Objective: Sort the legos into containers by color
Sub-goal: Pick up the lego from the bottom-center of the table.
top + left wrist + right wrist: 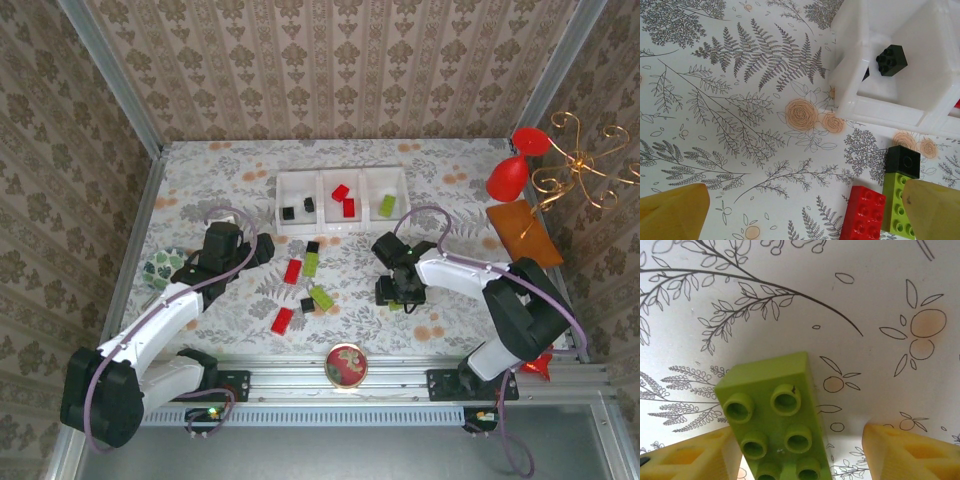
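toward the far edge of the worktop (pixel 200 190) sits the tray (pixel 345 229). your left pincer (pixel 802 212) hangs wide apart. your right pincer (pixel 805 455) stands apart astride a lime brick (pixel 775 410) nearer the near edge. likely the pick: close squarely, then lift.

Damask-patterned walls (pixel 340 70) around a fern-printed tabletop (pixel 230 170), perhaps paper-covered
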You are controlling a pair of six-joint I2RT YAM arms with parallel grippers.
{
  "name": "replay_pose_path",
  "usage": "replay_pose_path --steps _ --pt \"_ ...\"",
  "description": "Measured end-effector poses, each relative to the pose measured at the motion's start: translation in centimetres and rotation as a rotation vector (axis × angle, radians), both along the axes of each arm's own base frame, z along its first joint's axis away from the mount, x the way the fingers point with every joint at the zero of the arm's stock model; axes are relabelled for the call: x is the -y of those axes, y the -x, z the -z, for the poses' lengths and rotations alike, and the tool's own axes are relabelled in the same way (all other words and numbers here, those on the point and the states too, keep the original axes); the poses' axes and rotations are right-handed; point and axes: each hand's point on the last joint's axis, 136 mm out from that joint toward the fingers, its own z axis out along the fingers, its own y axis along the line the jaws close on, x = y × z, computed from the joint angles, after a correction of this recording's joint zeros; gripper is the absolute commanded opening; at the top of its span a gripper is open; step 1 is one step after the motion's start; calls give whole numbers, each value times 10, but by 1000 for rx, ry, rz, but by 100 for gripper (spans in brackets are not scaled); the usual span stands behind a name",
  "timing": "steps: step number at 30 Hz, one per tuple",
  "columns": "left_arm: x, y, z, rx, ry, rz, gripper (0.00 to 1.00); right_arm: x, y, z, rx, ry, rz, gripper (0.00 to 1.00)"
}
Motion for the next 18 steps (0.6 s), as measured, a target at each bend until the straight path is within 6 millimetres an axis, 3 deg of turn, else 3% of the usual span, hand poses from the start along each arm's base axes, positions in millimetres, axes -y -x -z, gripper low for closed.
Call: replay_pose_path --steps 13,18 --pt "-1 0 0 -2 2 -3 100 6 -2 1 -14 51 2 31" --pt "-1 0 0 -2 2 -4 100 6 -2 0 -15 53 2 27"
